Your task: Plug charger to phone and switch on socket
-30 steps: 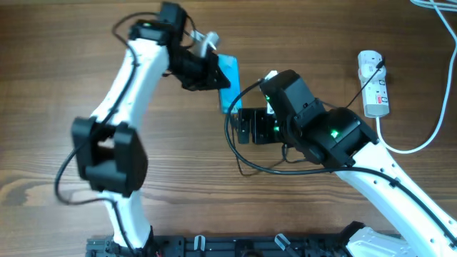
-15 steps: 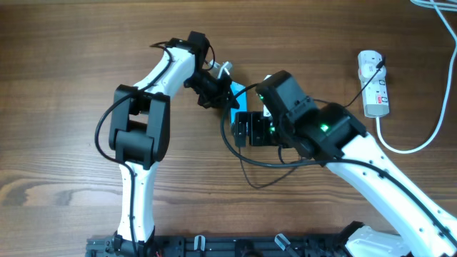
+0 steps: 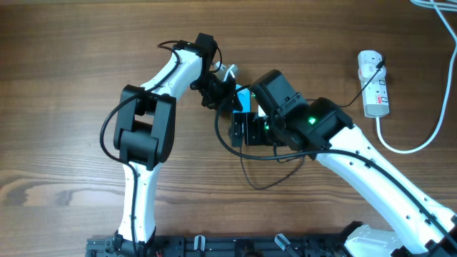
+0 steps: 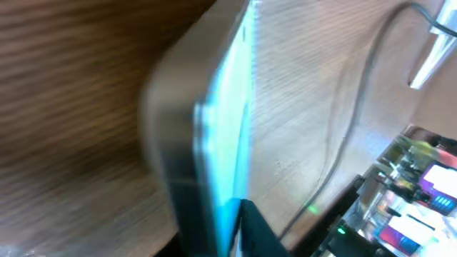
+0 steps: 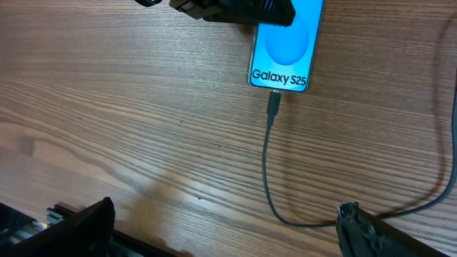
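phone (image 5: 285,43): lies flat on the table (image 3: 71,71), just toward 12 o'clock from the middle in the overhead view; the screen glows cyan, with dark text "galaxy s25" near its bottom edge.
left gripper (image 3: 223,91): comes at the phone from 10 o'clock; its black fingers cover the top end of the phone in the right wrist view. in the left wrist view, which is blurred, the phone stands edge-on between two dark fingers, and the jaws are just opening.
charger (image 5: 265,171): thin black cable; it runs from the phone toward 6 o'clock in the right wrist view, then bends toward 3 o'clock.
connector tip (image 5: 273,103): touches the middle of the phone's bottom edge, in line with the cable; how deep it sits i cannot tell.
right gripper (image 5: 223,214): hangs at 6 o'clock of the phone, apart from it; the jaws stand wide, one finger at each bottom corner of its view, and hold nothing. the cable passes between them without touching.
socket (image 3: 375,89): white strip at 2 o'clock of the table, well apart from both grippers; a plug sits in its upper end. the switch position is too small to tell.
white cord (image 3: 421,146): curves away from the socket's lower end toward 3 o'clock.
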You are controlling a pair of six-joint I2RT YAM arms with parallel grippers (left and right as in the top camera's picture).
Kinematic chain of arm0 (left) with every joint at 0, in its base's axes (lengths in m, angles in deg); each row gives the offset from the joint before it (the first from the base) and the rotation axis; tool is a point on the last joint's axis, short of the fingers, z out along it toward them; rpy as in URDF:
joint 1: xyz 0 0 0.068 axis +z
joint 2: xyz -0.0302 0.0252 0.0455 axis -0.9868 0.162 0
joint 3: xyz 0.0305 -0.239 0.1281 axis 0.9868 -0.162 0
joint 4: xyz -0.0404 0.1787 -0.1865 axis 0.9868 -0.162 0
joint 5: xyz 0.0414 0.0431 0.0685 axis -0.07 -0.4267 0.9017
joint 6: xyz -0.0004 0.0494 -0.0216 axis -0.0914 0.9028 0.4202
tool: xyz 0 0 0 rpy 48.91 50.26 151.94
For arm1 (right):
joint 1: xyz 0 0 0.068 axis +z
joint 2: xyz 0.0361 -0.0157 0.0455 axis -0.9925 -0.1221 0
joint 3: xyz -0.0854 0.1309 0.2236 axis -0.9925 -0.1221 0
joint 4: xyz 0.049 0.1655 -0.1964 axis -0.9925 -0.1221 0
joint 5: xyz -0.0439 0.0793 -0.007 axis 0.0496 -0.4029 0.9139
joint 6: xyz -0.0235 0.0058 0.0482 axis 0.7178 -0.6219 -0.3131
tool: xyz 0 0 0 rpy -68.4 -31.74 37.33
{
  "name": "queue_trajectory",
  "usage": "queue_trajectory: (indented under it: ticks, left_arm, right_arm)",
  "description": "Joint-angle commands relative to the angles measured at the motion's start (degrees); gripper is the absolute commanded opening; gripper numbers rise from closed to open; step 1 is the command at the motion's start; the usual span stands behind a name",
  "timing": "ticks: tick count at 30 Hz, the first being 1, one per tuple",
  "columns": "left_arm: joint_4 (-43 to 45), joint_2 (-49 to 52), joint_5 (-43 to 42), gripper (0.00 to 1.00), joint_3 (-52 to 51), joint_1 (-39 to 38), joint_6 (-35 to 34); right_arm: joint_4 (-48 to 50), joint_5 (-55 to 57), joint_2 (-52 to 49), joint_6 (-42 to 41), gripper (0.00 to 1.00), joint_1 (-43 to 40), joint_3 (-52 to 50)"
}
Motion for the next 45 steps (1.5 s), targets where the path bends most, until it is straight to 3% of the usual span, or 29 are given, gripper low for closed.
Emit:
queue_trajectory:
  ticks: [1, 3, 6, 9, 10, 16, 23, 26, 29, 33, 45]
  left_arm:
    - [-0.39, 0.15, 5.35, 0.36, 0.0, -0.04, 0.33]
    - [-0.59, 0.15, 7.43, 0.54, 0.0, -0.04, -0.35]
    - [-0.68, 0.15, 11.8, 0.62, 0.0, -0.04, -3.1]
    - [-1.38, 0.11, 13.73, 0.97, 0.02, 0.24, -3.13]
    - [-1.75, 0.09, 13.92, 1.0, 0.02, 0.46, -3.15]
    - [-5.79, -6.93, 24.68, 1.0, 0.02, 3.67, -9.42]
    - [-3.5, -31.04, 39.3, 1.0, 0.02, 2.71, -20.04]
    - [-3.17, -40.57, 43.06, 1.0, 0.02, 1.4, -22.34]
    - [-3.72, -43.93, 43.04, 1.0, 0.02, 1.38, -22.34]
    - [-3.69, -45.09, 43.04, 1.0, 0.02, 1.38, -22.34]
    - [-3.69, -44.94, 43.04, 1.0, 0.02, 1.38, -22.34]
  right_arm:
    - [-0.09, -0.24, -0.66, 1.25, 1.0, -0.22, 0.48]
    - [-0.07, 0.07, -0.66, 1.29, 1.0, -0.63, 0.48]
    - [-1.03, 1.27, -0.66, 1.31, 1.0, -2.34, 0.5]
    - [-3.1, 2.47, -0.66, 1.31, 1.0, -5.9, 0.5]
    - [-3.89, 3.87, -0.66, 1.36, 1.0, -7.15, 0.5]
    - [-6.29, 9.42, -0.55, 6.21, 1.0, -16.39, 0.9]
    - [-8.57, 8.33, -1.53, 13.46, 1.0, -34.03, 8.76]
    - [-3.91, 10.14, -3.69, 16.59, 1.0, -44.48, 10.88]
    - [1.22, 12.37, -6.14, 23.21, 1.0, -50.03, 10.86]
    - [6.86, 19.71, -11.08, 23.58, 1.0, -56.13, 10.78]
    - [15.98, 16.74, -28.22, 24.2, 1.0, -65.18, 10.67]
